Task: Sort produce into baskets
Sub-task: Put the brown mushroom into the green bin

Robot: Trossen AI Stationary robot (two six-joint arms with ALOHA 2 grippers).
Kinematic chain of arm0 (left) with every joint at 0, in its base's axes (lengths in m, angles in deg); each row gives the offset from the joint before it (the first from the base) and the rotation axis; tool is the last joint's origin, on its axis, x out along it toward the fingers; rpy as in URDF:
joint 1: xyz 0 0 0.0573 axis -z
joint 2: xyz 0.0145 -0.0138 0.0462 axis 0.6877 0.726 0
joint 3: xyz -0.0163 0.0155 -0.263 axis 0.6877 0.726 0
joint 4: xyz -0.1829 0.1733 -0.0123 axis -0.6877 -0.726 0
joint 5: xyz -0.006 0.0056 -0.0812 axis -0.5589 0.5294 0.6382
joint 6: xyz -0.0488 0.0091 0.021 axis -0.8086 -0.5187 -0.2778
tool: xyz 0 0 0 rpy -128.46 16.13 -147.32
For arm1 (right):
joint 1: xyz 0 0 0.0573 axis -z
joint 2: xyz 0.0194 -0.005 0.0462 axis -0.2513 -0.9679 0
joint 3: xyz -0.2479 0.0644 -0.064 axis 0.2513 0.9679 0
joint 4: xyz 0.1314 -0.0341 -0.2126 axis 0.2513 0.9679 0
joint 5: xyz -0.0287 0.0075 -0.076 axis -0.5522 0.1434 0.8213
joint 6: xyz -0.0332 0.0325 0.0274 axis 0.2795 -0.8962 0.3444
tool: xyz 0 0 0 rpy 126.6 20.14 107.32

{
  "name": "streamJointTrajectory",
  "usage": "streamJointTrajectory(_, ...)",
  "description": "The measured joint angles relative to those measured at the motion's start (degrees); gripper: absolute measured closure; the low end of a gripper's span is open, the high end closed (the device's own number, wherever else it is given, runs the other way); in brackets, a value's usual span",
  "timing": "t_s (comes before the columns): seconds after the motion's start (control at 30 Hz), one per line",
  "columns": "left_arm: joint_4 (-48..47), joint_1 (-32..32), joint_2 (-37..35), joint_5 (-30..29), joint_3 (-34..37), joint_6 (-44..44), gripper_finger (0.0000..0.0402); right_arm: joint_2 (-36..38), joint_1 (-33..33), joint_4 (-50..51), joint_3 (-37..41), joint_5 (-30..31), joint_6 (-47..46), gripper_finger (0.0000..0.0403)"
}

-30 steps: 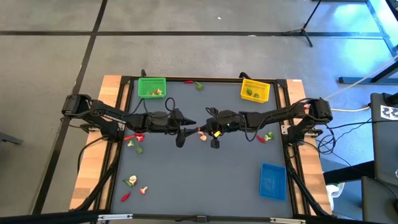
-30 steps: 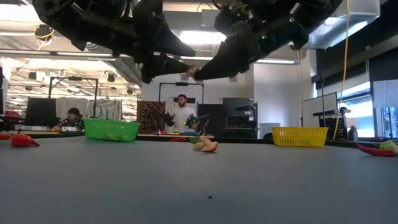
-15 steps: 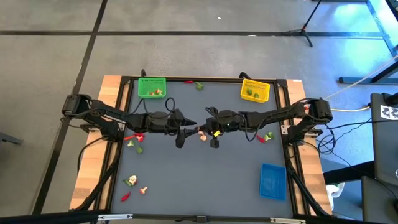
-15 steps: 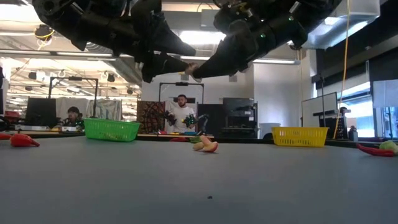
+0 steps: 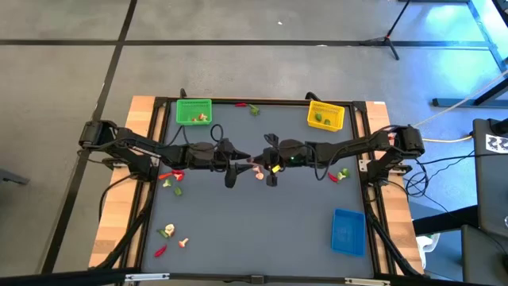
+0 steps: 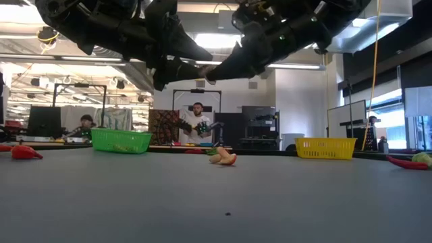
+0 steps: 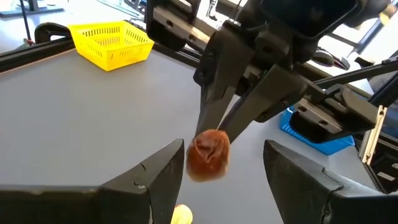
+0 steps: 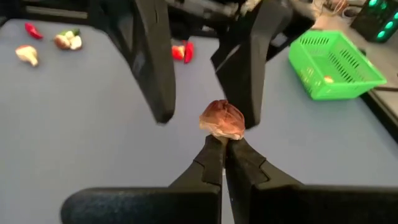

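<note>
High over the table's middle my two grippers meet tip to tip. My right gripper (image 8: 225,142) is shut on a small brown mushroom-like piece (image 8: 222,119), also seen as the brown piece (image 7: 208,154) and the brown piece (image 6: 206,72). My left gripper (image 7: 224,152) is open, one finger on either side of that piece, with a gap showing. The green basket (image 5: 194,111) and the yellow basket (image 5: 325,116) stand at the far edge, and the blue basket (image 5: 348,230) at the near right. My right gripper pinches the brown piece by its lower end (image 8: 222,133) between its two fingertips, only at their free ends. The fingers come from the table's right, slanting a little down. The piece sticks out beyond the tips, lifted well clear of the table.
A pale piece (image 6: 225,158) lies on the table below the grippers. Red and green pieces (image 5: 173,181) lie at the left, others (image 5: 171,238) at the near left, some (image 5: 340,174) at the right. The green basket and the yellow basket each hold some pieces.
My right gripper has tipped a little and carried the brown piece slightly up and in between my left gripper's open fingers. The left arm has kept still.
</note>
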Motion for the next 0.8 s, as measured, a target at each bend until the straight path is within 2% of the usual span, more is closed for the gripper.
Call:
streamJointTrajectory(0.2, 0.0, 0.0, 0.0, 0.0, 0.0, 1.2, 0.0206, 0.0, 0.0, -2.6, 0.0, -2.4, 0.0, 0.0398)
streamJointTrajectory(0.57, -0.2, -0.1, -0.1, -0.1, 0.0, 4.7, 0.0344, 0.0, 0.0, -2.5, 0.1, -3.5, -2.9, 0.0396)
streamJointTrajectory(0.67, -0.2, -0.3, -0.1, 0.0, 0.0, 6.0, 0.0357, 0.0, 0.0, -2.2, 0.1, -3.5, -3.3, 0.0378)
streamJointTrajectory(0.8, -1.8, -1.5, -0.7, 0.3, 0.0, 6.0, 0.0350, 0.4, 0.0, -0.5, 0.1, -2.3, -3.4, 0.0325)
